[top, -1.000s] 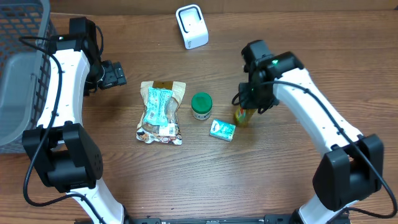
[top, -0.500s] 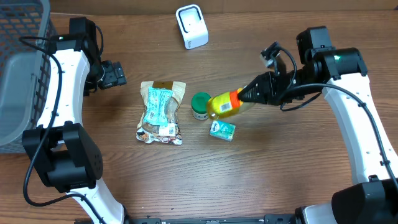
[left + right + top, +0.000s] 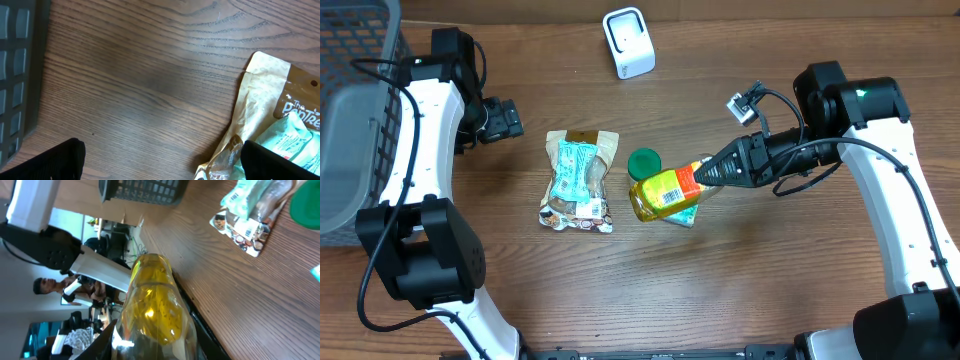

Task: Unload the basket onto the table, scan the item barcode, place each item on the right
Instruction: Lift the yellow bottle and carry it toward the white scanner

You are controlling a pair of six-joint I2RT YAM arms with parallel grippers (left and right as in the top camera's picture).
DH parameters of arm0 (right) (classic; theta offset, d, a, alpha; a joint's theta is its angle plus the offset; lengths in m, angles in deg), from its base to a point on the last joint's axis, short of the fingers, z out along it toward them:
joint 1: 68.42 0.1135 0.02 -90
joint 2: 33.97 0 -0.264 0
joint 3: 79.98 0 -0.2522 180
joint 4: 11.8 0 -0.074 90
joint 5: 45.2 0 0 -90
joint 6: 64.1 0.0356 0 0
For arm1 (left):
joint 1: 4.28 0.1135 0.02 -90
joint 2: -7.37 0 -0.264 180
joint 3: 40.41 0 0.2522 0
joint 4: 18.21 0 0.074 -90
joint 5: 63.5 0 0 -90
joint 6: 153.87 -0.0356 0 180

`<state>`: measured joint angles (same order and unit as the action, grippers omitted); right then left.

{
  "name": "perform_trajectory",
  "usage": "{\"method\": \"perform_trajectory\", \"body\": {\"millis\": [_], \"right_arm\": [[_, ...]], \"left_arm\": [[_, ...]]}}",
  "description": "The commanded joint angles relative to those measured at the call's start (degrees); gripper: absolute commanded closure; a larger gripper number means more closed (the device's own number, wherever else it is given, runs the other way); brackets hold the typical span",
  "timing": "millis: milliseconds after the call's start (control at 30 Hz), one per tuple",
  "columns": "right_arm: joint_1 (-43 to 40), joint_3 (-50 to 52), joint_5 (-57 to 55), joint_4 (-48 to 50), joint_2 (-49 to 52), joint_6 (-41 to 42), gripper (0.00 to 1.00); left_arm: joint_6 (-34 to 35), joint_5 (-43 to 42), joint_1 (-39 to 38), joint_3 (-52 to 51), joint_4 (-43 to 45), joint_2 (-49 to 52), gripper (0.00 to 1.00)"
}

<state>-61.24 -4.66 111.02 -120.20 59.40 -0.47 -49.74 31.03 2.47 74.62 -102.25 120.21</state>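
Worktop (image 3: 770, 290): brown wood grain, fills the overhead view. Dark mesh basket (image 3: 350, 90) at the far-left corner. Snack pouch (image 3: 578, 180) lies flat mid-worktop. Right claw (image 3: 706, 172) is clamped on the neck of the yellow bottle (image 3: 663, 193), which is held sideways over the teal packet (image 3: 682, 214), barcode label up, beside the green-lidded jar (image 3: 643, 163). White scanner (image 3: 628, 42) at the far edge. Left claw (image 3: 507, 118) wide, holding nothing. Right wrist view: person (image 3: 45, 286) in a cluttered room beyond the worktop.

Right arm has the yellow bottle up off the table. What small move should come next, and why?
Probably swing the yellow bottle toward the white scanner, turning its barcode to face it. The right gripper holds it by the neck, sideways, barcode facing up, while the scanner stands well apart, farther back.
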Motion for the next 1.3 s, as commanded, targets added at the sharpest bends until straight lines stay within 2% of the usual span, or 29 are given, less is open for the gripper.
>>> {"method": "perform_trajectory", "body": {"millis": [0,800,1100,1200,1267], "right_arm": [[-0.07,-1.68,4.22,-0.68,-1.31,-2.64,0.71],[-0.07,-1.68,4.26,-2.01,-1.31,-2.62,0.72],[-0.07,-1.68,4.24,-2.43,-1.31,-2.62,0.8],[-0.07,-1.68,4.24,-2.45,-1.31,-2.6,0.91],[-0.07,-1.68,4.22,-2.4,-1.31,-2.62,0.94]], "left_arm": [[-0.87,0.33,-0.39,0.87,0.07,-0.57,0.01],[-0.87,0.33,-0.39,0.87,0.09,-0.57,0.0],[-0.87,0.33,-0.39,0.87,0.07,-0.57,0.0],[-0.87,0.33,-0.39,0.87,0.07,-0.57,0.0],[-0.87,0.33,-0.39,0.87,0.07,-0.57,0.01]]}}
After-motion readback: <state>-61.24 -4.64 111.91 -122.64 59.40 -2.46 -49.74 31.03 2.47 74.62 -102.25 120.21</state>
